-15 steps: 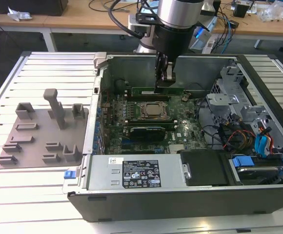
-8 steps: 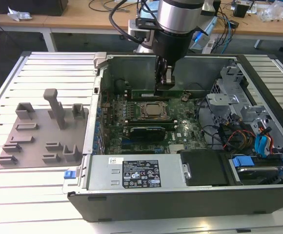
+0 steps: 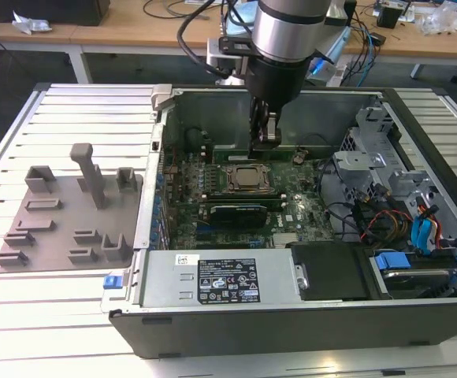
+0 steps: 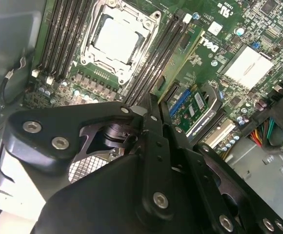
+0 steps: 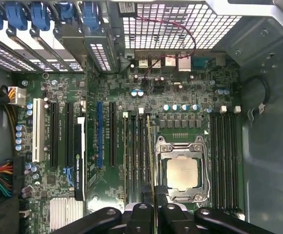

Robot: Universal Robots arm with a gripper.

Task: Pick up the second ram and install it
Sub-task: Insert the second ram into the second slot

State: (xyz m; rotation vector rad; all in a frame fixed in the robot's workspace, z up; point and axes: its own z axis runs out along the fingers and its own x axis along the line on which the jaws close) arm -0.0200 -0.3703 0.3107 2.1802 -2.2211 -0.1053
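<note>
My gripper [image 3: 265, 142] hangs inside the open computer case [image 3: 213, 331], over the memory slots on the near side of the CPU socket [image 3: 247, 178]. Its fingers are shut on the second ram [image 5: 152, 156], a thin green stick seen edge-on. In the first wrist view the stick runs out from the gripper [image 5: 155, 207] alongside the black slots with white end clips [image 5: 134, 156], beside the CPU socket [image 5: 183, 173]. In the second wrist view the second ram [image 4: 180, 58] reaches from the gripper [image 4: 153, 105] along the slots next to the socket [image 4: 117, 39]. Whether it touches a slot I cannot tell.
A broad black card [image 3: 232, 213] stands in a slot on the socket's near side. The power supply [image 3: 221, 279] fills the case's front. Drive cage and cables [image 3: 394, 205] crowd the exterior view's right. A grey fixture tray [image 3: 67, 209] lies left of the case.
</note>
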